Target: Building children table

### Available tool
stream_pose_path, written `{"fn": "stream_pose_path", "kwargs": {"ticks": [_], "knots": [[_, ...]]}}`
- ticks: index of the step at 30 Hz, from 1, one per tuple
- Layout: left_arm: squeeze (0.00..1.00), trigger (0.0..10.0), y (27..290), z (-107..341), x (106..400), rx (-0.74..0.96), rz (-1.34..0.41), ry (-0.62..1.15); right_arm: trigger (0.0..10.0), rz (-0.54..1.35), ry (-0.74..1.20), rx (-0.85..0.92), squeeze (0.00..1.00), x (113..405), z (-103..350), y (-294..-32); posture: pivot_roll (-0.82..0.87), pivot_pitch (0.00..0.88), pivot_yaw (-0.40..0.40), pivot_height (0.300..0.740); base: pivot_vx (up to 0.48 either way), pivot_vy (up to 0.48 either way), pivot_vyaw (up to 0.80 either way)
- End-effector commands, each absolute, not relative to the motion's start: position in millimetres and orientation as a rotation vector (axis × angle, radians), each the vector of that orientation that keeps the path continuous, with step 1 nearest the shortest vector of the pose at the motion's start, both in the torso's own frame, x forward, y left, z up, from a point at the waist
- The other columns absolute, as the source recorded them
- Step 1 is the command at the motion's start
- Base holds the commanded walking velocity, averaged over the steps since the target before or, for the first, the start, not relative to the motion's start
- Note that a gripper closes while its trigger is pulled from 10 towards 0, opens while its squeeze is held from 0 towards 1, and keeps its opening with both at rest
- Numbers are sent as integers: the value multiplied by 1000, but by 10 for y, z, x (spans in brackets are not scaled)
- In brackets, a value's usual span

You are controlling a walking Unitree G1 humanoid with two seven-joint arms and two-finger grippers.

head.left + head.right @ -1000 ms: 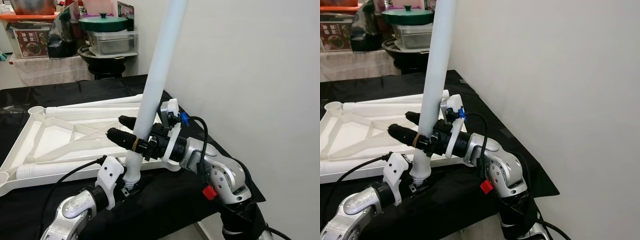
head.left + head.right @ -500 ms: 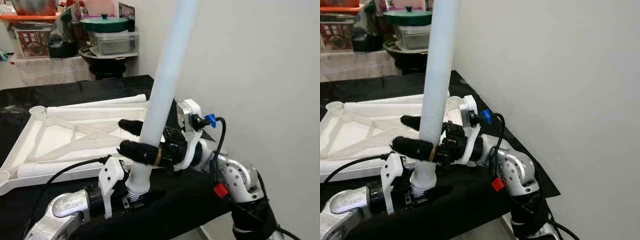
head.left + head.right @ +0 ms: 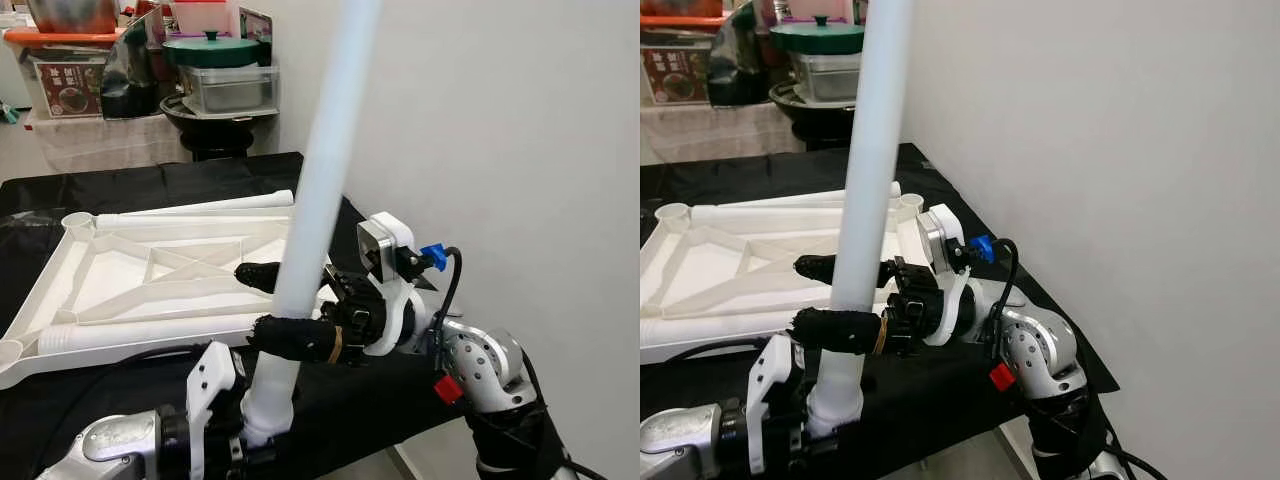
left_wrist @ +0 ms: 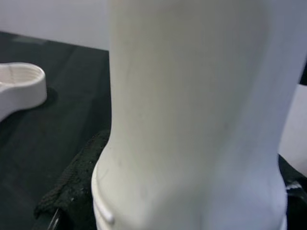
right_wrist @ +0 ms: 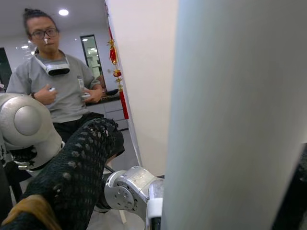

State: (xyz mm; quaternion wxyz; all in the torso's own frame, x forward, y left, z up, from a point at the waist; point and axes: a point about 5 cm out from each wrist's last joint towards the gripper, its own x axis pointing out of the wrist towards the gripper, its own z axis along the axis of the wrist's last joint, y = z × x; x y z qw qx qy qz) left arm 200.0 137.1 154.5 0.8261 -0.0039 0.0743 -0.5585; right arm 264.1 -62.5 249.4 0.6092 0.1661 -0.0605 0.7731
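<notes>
A long white table leg (image 3: 320, 170) stands nearly upright in front of me, its top out of view. My right gripper (image 3: 280, 306) is shut on it from the right, one black finger (image 3: 258, 274) behind the tube and one (image 3: 296, 338) in front. My left gripper (image 3: 252, 440) holds the leg's narrow lower end at the near table edge; the left wrist view has the tube (image 4: 192, 110) pressed beside a black finger (image 4: 72, 191). The white tabletop (image 3: 150, 265) lies upside down on the black cloth, with round leg sockets (image 3: 77, 218) at its corners.
Two more white legs lie along the tabletop, one on its far side (image 3: 205, 206) and one on its near side (image 3: 140, 331). A white wall (image 3: 500, 150) runs close on the right. Pots and trays (image 3: 215, 70) crowd a shelf behind. A person (image 5: 57, 86) stands behind my right arm.
The leg has come nearer to me. My right wrist has turned and come nearer with the tube; my left arm has pulled back toward the near edge.
</notes>
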Motion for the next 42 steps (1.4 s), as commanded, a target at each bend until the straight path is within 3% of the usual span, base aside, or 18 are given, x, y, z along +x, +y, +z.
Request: {"fn": "stream_pose_path", "kwargs": {"ticks": [1,13,14,15,16,17,18,19,20,34,35,38,39,42], "knots": [[0,10000,1368,1510,1948,-14,-1242,191,10000,1842,-157,380,0,2586,2530,-579,92,0,-68,740,0,0,0],[0,10000,1384,1496,1891,31,-1319,235,10000,1906,-102,466,0,2531,2489,-543,92,0,-68,740,0,0,0],[0,10000,1386,1494,1892,34,-1324,237,9569,1913,-95,475,0,2518,2478,-535,92,0,-68,740,0,0,0],[0,10000,1388,1491,1893,37,-1327,238,8275,1918,-91,480,0,2509,2470,-531,92,0,-68,740,0,0,0],[0,10000,1388,1491,1893,37,-1327,238,8275,1918,-91,480,0,2509,2470,-531,92,0,-68,740,0,0,0],[0,10000,1389,1488,1887,37,-1335,241,4784,1923,-87,489,0,2498,2463,-527,92,0,-68,740,0,0,0],[0,10000,1390,1484,1884,37,-1340,243,4510,1927,-84,495,0,2491,2457,-525,93,0,-70,740,0,0,0],[0,10000,1393,1476,1883,41,-1342,247,3059,1932,-83,500,0,2482,2450,-522,93,0,-70,740,0,0,0],[0,10000,1396,1469,1881,43,-1347,251,0,1936,-84,504,0,2473,2445,-519,93,0,-70,740,0,0,0],[0,10000,1373,1452,1879,58,-1364,238,0,1937,-105,529,0,2460,2440,-510,90,0,-67,740,0,0,0],[141,10000,1373,1464,1912,56,-1337,214,0,1932,-104,525,0,2464,2435,-513,90,0,-66,740,0,0,0],[141,10000,1373,1473,1937,55,-1317,196,0,1928,-103,523,0,2467,2431,-515,90,0,-66,740,0,0,0],[1000,10000,1380,1489,2000,48,-1266,166,0,1921,-104,520,0,2473,2427,-518,91,0,-68,740,0,0,0],[1000,10000,1406,1520,2082,45,-1205,126,0,1909,-105,515,0,2488,2422,-525,91,0,-68,740,0,0,0]]}}
